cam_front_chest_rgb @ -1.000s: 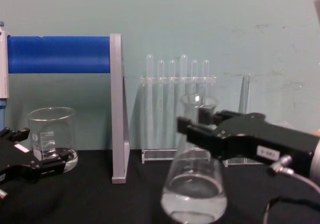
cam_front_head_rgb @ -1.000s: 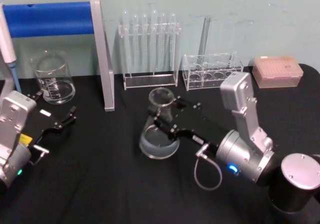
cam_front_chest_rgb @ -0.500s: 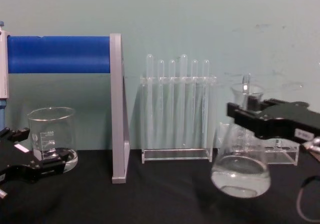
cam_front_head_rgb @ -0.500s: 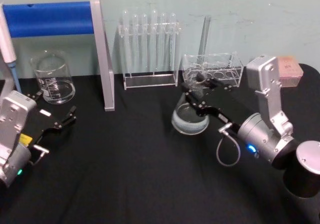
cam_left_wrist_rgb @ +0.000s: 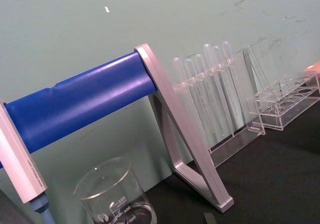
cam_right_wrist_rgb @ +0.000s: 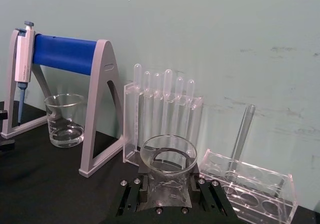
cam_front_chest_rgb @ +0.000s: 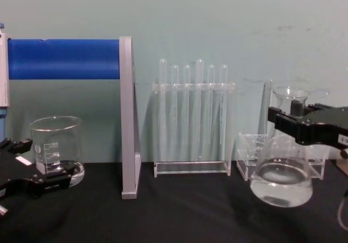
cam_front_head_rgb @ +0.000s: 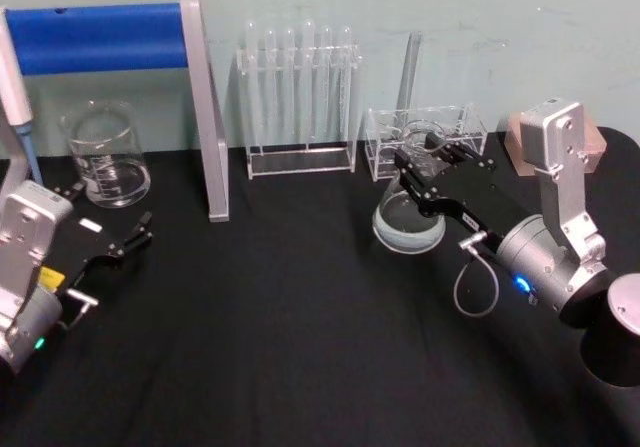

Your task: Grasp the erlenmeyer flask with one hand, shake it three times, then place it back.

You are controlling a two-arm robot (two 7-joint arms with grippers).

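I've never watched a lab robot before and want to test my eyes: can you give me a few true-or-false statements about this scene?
1. The right gripper grips the flask by its neck. True.
2. The flask is empty. False: clear liquid sits in its base.
3. The left gripper holds the beaker. False: it sits open near the beaker, holding nothing.
4. The tall rack holds upright test tubes. True.

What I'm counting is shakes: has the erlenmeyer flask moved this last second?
Yes. In the head view, the erlenmeyer flask went right, from before the tall tube rack to the low rack.
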